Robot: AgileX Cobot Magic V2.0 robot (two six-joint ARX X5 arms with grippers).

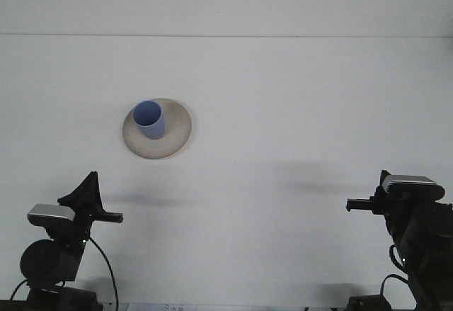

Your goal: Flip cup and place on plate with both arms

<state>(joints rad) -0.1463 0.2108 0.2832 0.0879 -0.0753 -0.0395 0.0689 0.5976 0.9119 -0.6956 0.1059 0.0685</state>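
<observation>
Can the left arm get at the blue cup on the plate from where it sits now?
Probably yes. The left end effector sits low, near the table's front edge, and only bare white tabletop lies between it and the blue plastic cup standing open-end up on the round beige plate.

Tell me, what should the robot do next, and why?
Probably just park both arms. The blue cup already stands mouth-up on the plate, and the left gripper and right gripper sit low near the robot, well clear of it.
</observation>
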